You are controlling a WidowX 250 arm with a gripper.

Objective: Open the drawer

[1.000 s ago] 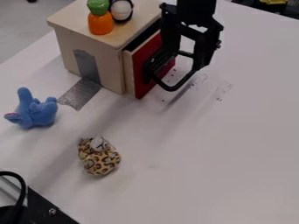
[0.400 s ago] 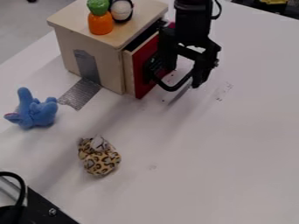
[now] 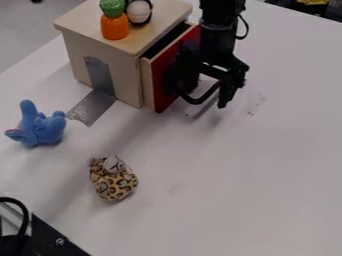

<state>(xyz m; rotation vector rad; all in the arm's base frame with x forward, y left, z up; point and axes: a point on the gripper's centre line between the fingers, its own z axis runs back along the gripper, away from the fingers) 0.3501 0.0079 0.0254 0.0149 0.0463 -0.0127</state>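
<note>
My black gripper [image 3: 207, 90] hangs at the right of the wooden box, right by the drawer front. Its fingers stand apart, one close to the red front and the other farther right, around the black curved handle [image 3: 194, 101]. Whether either finger touches the handle, I cannot tell. The drawer's red front [image 3: 160, 90] stands slightly out from the wooden box [image 3: 107, 55], with a narrow dark gap along its top. Part of the front and of the handle is hidden behind the gripper.
An orange and green toy [image 3: 115, 25] and a round black and white object [image 3: 139, 12] stand on the box. On the white table lie a blue plush toy [image 3: 39, 127] and a leopard-print toy [image 3: 113, 181]. Black equipment [image 3: 50, 237] occupies the lower left corner.
The gripper has come down beside the handle, and the wrist above it has shifted a little to the right. The drawer shows no visible movement.
</note>
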